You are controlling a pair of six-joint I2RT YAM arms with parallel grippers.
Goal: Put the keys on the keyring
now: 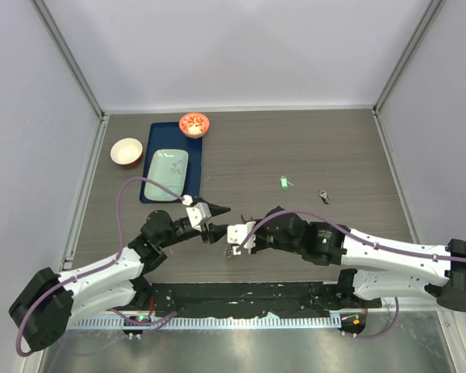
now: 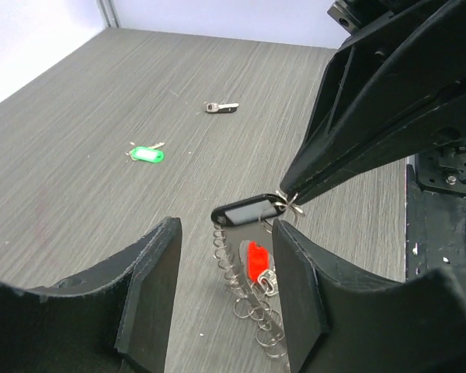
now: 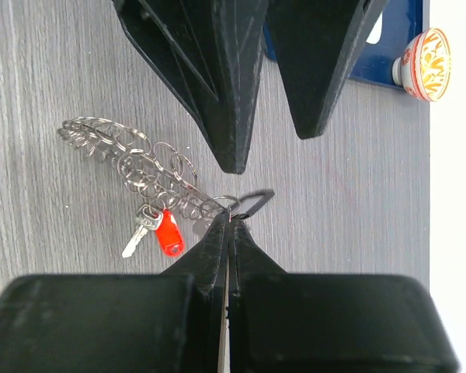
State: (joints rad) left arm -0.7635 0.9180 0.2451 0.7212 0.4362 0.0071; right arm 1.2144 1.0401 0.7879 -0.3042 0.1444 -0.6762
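The keyring (image 3: 132,159), a silvery ring edged with small wire loops, hangs in the air and also shows in the left wrist view (image 2: 252,307). A red key (image 3: 168,231) hangs on it (image 2: 255,260). My right gripper (image 3: 230,217) is shut on the small wire loop of a black key (image 3: 255,200), held at the keyring's edge (image 2: 248,211). My left gripper (image 2: 225,299) is open, its jaws just short of the keyring. A green key (image 1: 283,182) and a second dark key (image 1: 325,196) lie loose farther back.
A blue tray (image 1: 157,134) with a pale green plate (image 1: 168,172) sits at the back left. A red patterned bowl (image 1: 194,123) stands on the tray's far corner and a white bowl (image 1: 126,151) stands left of it. Both grippers meet at the table's near middle (image 1: 224,231).
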